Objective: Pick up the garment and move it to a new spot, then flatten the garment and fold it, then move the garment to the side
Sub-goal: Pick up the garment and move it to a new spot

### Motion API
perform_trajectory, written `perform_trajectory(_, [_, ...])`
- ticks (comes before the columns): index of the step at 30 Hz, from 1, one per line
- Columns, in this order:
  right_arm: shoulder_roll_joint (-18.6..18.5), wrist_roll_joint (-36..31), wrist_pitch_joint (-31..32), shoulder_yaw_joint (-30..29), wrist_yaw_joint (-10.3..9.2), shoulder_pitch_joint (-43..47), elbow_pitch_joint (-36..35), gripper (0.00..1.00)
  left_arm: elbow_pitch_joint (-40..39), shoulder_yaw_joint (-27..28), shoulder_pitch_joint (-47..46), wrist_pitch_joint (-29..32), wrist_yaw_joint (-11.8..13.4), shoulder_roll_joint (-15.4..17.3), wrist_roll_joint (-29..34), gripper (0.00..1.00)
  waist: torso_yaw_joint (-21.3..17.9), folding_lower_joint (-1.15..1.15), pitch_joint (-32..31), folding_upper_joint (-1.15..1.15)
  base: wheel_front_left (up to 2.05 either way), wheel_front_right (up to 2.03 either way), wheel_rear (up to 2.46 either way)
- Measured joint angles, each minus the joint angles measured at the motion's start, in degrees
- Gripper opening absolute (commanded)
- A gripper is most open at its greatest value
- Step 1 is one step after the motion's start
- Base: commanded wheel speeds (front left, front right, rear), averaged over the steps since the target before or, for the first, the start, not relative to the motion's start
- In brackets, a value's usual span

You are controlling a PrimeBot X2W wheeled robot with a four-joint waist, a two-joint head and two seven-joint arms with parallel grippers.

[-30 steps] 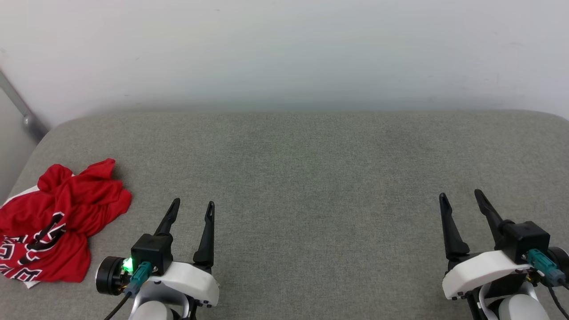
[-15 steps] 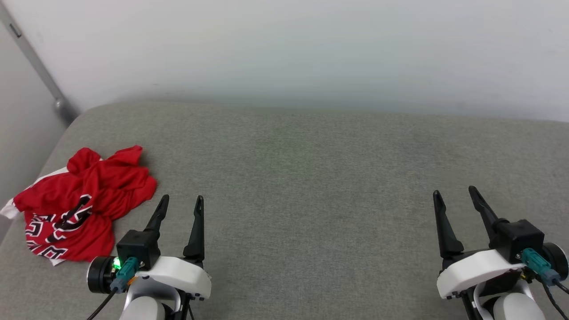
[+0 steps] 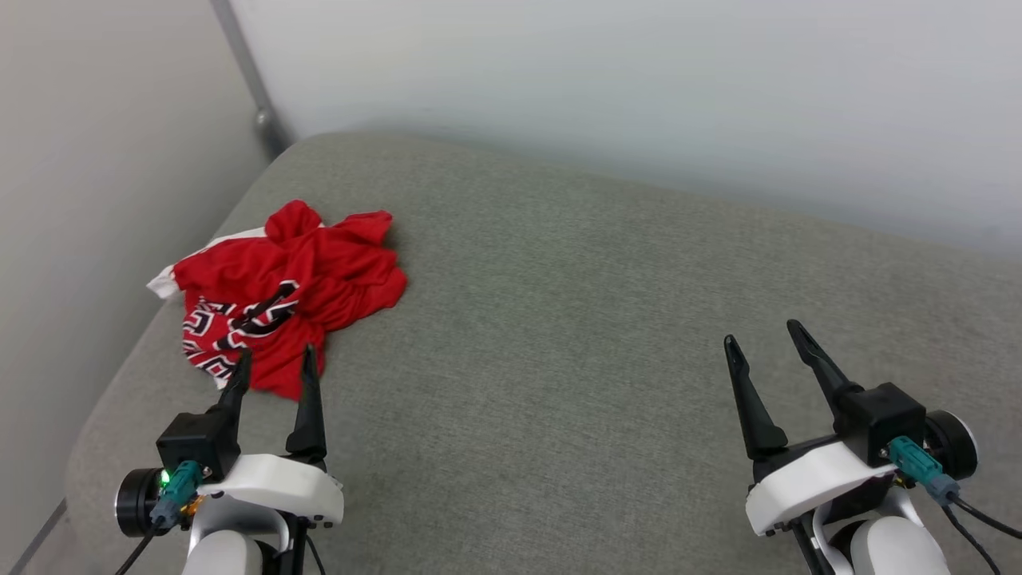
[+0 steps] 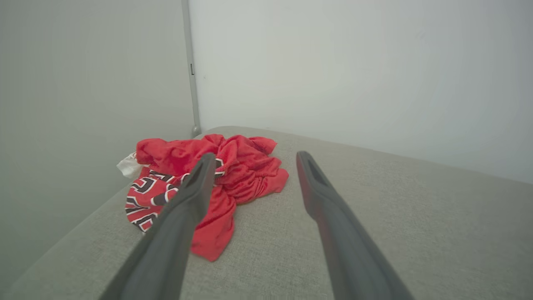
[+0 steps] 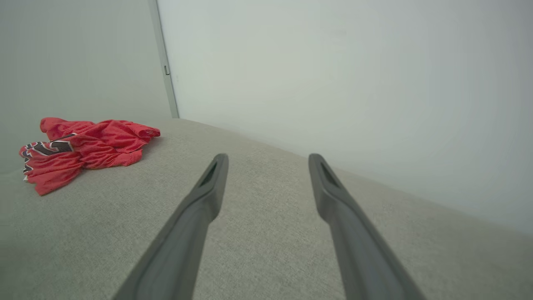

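At the far left corner of the grey upholstered bench (image 3: 559,319), close to its left edge: red jersey shirt (image 3: 295,271), crumpled in a heap, black white-outlined lettering facing up, a bit of white sleeve poking out to the left. Just at its near hem, left gripper (image 3: 276,354), jaws released and spread, nothing between them. Well apart, over bare fabric at the right, right gripper (image 3: 762,334), jaws likewise spread and empty. Behind, pale wall (image 3: 639,80).
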Motion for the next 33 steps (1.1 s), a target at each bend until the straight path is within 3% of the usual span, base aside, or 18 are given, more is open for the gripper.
perform_trajectory(11, [0.00,0.32,0.76,2.20,0.01,-0.47,-0.75,1.00,-0.21,2.59,0.73,0.00,0.00,0.08,0.00,1.00,7.73,0.00,0.99,0.00,0.00,0.00,0.00])
perform_trajectory(22, [0.00,-0.05,1.37,2.78,0.00,-1.90,-0.74,1.00,-0.05,3.12,-2.59,0.00,-0.11,0.04,0.48,1.00,7.61,0.00,2.77,0.00,0.00,0.00,0.00])
perform_trajectory(28, [0.00,-1.33,2.61,2.60,0.01,-4.58,-2.63,1.00,3.79,1.89,-14.30,0.91,-1.10,3.53,0.96,1.00,5.79,0.00,5.73,0.00,0.00,0.00,0.00])
perform_trajectory(33, [0.01,-2.71,3.58,2.60,0.00,-6.74,-3.92,1.00,7.97,1.67,-26.52,5.99,-1.87,9.11,-0.38,1.00,3.06,0.00,9.28,0.00,0.00,0.00,0.00])
